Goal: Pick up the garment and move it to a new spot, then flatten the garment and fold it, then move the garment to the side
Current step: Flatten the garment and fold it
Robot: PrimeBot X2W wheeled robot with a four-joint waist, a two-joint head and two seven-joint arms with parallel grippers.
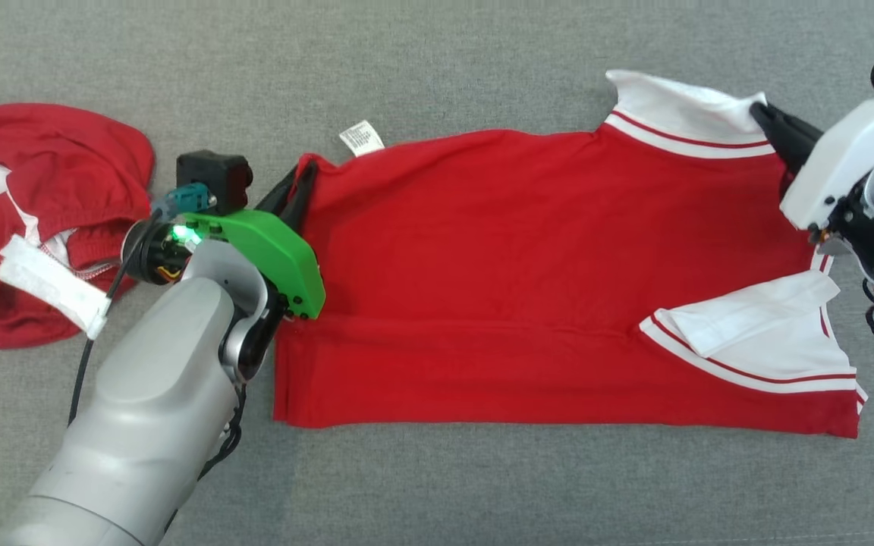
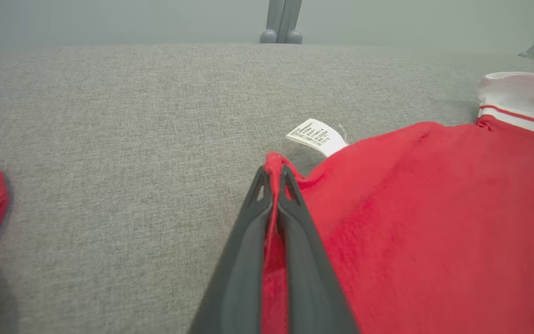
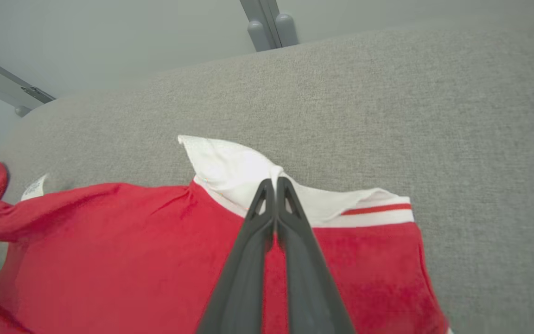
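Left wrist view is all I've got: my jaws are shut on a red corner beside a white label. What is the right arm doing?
Observer: The right jaws are shut on a white sleeve of the same red shirt, at its far right corner.
Operator: Is the shirt spread out between the arms?
Observer: Mostly. It lies stretched across the grey surface, with one white sleeve lying over its near right part.
Operator: And the red at my left edge?
Observer: That is a second red garment, crumpled and lying apart from the shirt.
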